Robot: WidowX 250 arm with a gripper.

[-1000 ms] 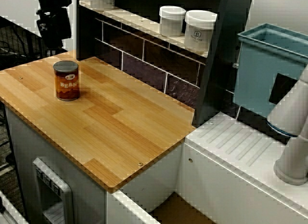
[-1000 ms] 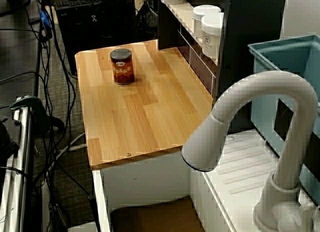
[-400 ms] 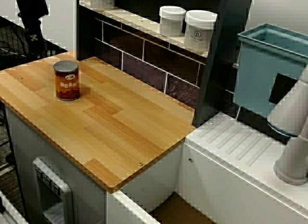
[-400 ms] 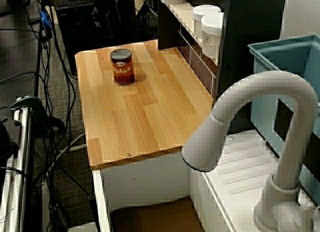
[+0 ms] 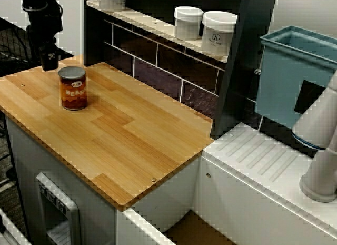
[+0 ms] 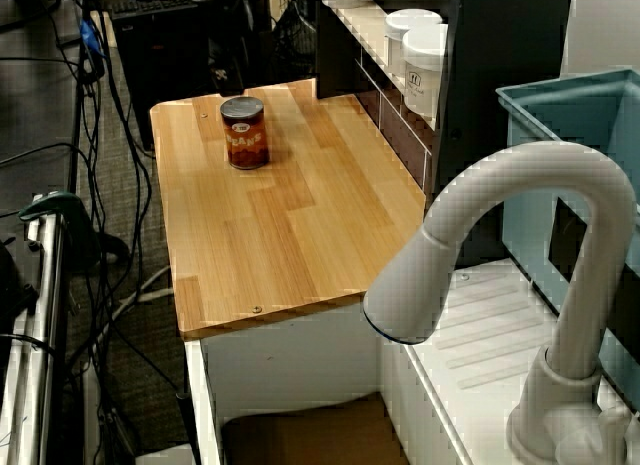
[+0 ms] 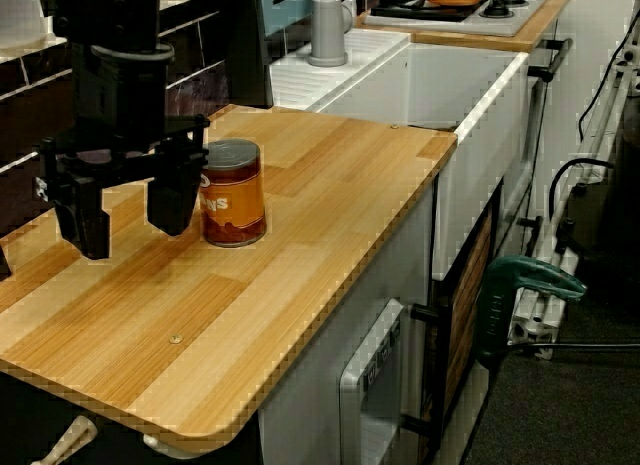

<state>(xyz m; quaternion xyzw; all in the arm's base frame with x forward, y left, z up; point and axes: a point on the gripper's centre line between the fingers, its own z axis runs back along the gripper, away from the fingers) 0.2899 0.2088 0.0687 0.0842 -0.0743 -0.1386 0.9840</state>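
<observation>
A brown bean can [image 5: 72,88] with a dark lid stands upright near the left end of the wooden countertop [image 5: 121,134]. It also shows in the sink-end view [image 6: 245,133] and in the far-end view [image 7: 233,193]. My black gripper [image 7: 125,213] hangs open just above the wood, close beside the can and not touching it. Nothing is between its fingers [image 7: 172,200]. From the front, the gripper [image 5: 49,59] sits behind and left of the can, at the counter's back corner. From the sink end the gripper is dark against a dark background and hard to make out.
Two white jars [image 5: 188,22] [image 5: 218,33] stand on the shelf above the tiled back wall. A teal bin [image 5: 295,76] and a white faucet [image 6: 500,285] are at the sink end. A green clamp [image 7: 525,285] and cables lie off the counter's side.
The gripper has come down a little to just over the counter behind the can. The can has not moved.
</observation>
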